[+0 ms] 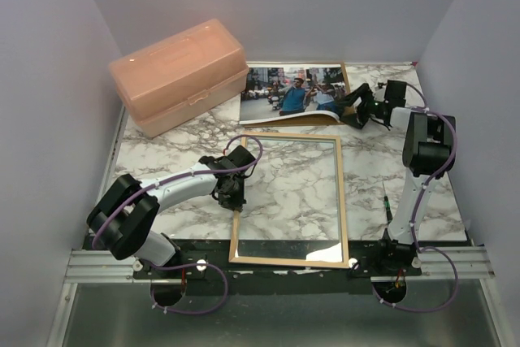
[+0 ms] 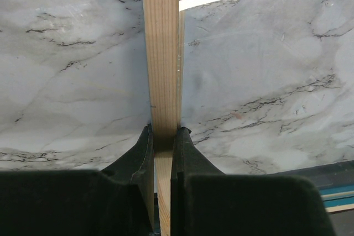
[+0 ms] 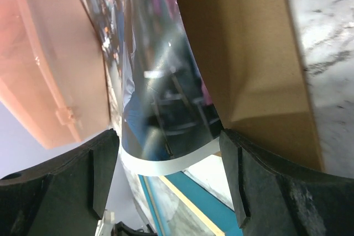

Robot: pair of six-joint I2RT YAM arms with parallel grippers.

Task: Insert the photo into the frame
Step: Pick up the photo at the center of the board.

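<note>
The frame (image 1: 342, 201) lies flat in the middle of the table, light wood face up, with a glass pane in it. My left gripper (image 1: 230, 193) is shut on its left rail; in the left wrist view the wooden rail (image 2: 163, 53) runs between the closed fingers of that gripper (image 2: 163, 136). The photo (image 1: 292, 91) lies face up behind the frame, its near right corner curled up. My right gripper (image 1: 351, 111) is at that corner, open. In the right wrist view the photo's curled edge (image 3: 160, 98) bows between the wide-apart jaws of the right gripper (image 3: 168, 158).
A brown backing board (image 3: 249, 53) lies under the photo, its edge showing at the photo's right side (image 1: 345, 79). A closed pink plastic box (image 1: 179, 75) stands at the back left, close to the photo's left edge. Walls enclose the table on three sides.
</note>
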